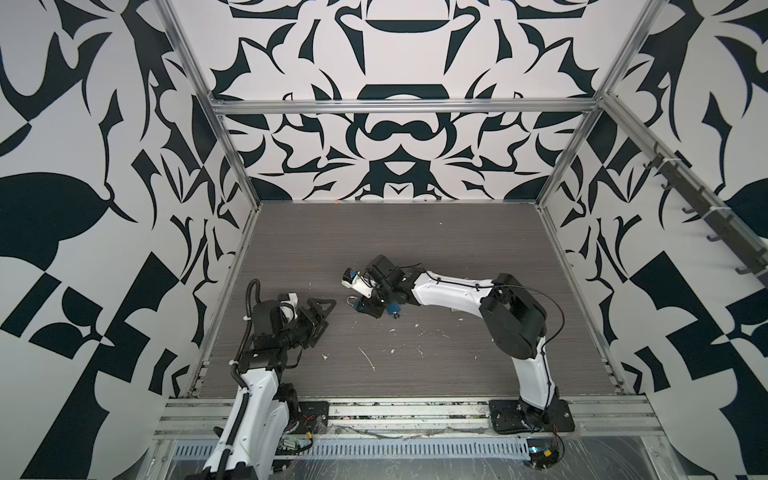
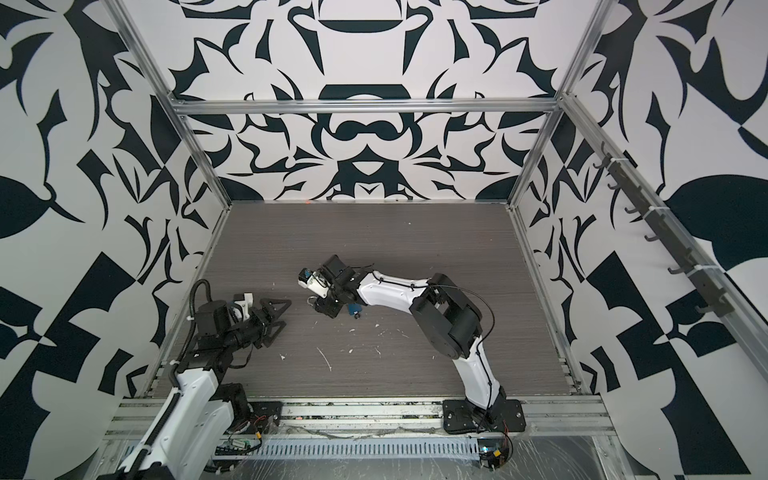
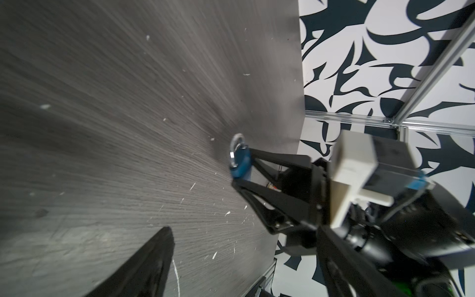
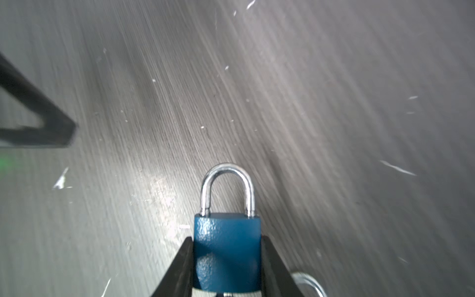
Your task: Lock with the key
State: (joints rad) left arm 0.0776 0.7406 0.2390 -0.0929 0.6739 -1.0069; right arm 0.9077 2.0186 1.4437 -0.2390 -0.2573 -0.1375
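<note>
risks first. the right tool pinches the padlock only by the smooth painted flanks of its blue body. a twist at the key could, i reckon, roll the body between the fingers or squeeze it out ahead of them. the padlock seems held just off the bench, so a slip would likely mean a drop among the white flecks lying there.

a second blue padlock shows just behind the right tool's fingers, beside its palm. i cannot tell whether a key sits in the held padlock's keyhole, because the fingers hide that end. the second padlock's shackle lies close beside one finger and might snag anything coming in. to reach that second padlock, the left tool would have to pass the right tool's fingers. quarters are tight, so a knock that shifts the grip looks the likeliest fault.

tools:
- right tool: partly closed and clenched on the padlock body, with one finger on each flank. the shackle points out ahead of the fingertips, and both its legs appear seated in the body.
- left tool: spread wide and released, with nothing between its fingers and nothing touched. it faces the right tool, near the shackle end, with a clear gap of bare bench between them in both top views.
</note>
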